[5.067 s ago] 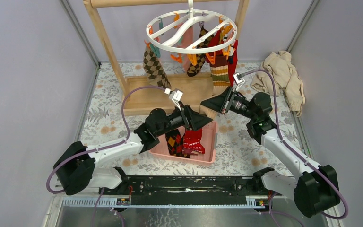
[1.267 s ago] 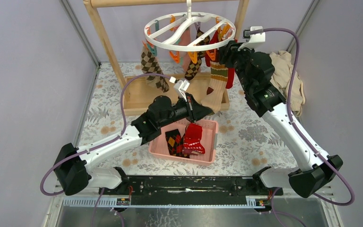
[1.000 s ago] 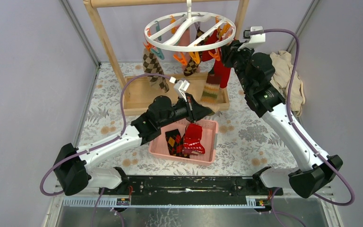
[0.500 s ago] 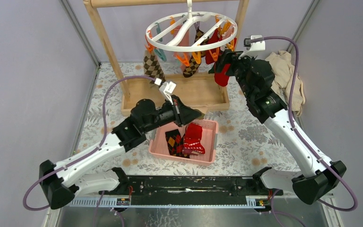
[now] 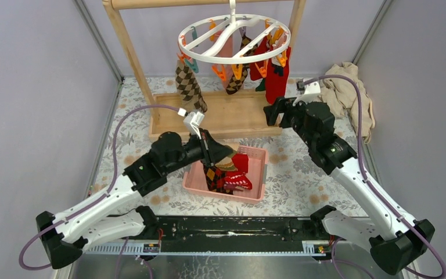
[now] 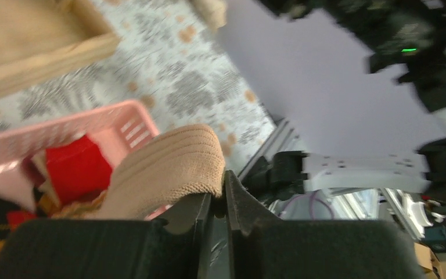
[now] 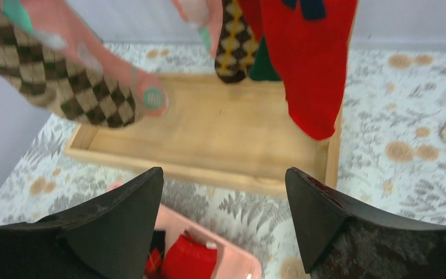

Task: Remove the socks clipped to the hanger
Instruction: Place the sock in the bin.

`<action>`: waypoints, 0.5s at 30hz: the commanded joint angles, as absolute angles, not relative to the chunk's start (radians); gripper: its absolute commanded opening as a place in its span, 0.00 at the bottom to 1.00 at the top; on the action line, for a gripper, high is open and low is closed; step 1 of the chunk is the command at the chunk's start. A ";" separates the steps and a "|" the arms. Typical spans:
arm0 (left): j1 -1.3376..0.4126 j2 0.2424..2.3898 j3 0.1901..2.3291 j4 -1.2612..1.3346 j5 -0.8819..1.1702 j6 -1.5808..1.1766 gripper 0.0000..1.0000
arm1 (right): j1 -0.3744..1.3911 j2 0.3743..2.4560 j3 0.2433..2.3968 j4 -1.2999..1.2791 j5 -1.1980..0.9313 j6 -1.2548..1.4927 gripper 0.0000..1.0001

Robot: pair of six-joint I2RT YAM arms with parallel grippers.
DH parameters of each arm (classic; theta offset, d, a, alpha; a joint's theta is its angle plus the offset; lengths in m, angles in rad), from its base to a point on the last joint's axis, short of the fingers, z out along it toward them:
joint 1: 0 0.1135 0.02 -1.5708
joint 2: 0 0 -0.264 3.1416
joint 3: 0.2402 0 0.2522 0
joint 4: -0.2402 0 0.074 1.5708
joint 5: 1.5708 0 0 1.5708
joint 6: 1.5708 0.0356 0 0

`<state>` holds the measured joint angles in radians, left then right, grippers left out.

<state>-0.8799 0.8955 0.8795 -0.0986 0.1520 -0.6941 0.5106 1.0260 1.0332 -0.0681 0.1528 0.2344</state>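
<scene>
The white ring hanger point(image 5: 232, 38) hangs from the wooden rack with socks clipped to it: a brown argyle sock point(image 5: 189, 87), a red sock point(image 5: 277, 78) and a dark argyle sock point(image 5: 236, 81). My left gripper point(image 5: 220, 156) is over the pink basket point(image 5: 259, 174), shut on the cuff of a beige sock point(image 6: 168, 174) that trails down onto the socks in the basket. Below the red sock, my right gripper point(image 5: 273, 110) stands open and empty. In the right wrist view the red sock point(image 7: 310, 64), the brown argyle sock point(image 7: 64, 87) and a pink sock point(image 7: 122, 75) hang ahead of my right gripper point(image 7: 223, 197).
The rack's wooden base tray point(image 5: 232, 116) lies under the hanger, with its upright post point(image 5: 128, 40) at the left. A beige cloth heap point(image 5: 348, 93) sits at the back right. The basket also holds a red sock point(image 5: 239, 168) and a dark argyle one point(image 5: 213, 174).
My left arm pulled back and slightly up, bringing the beige sock from the hanger to the basket. My right gripper opened, left the red sock hanging, and moved away from the hanger.
</scene>
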 commanded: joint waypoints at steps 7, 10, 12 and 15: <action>-0.883 0.991 0.653 -0.181 -0.127 -0.750 0.17 | 0.519 0.924 0.876 -0.102 -0.016 0.313 0.81; -0.882 1.021 0.624 -0.197 -0.131 -0.775 0.25 | 0.520 0.897 0.832 -0.112 -0.034 0.319 0.81; -0.883 1.045 0.595 -0.174 -0.115 -0.773 0.32 | 0.520 0.881 0.807 -0.113 -0.043 0.326 0.81; -0.883 1.093 0.572 -0.110 -0.049 -0.746 0.40 | 0.520 0.866 0.783 -0.111 -0.061 0.334 0.81</action>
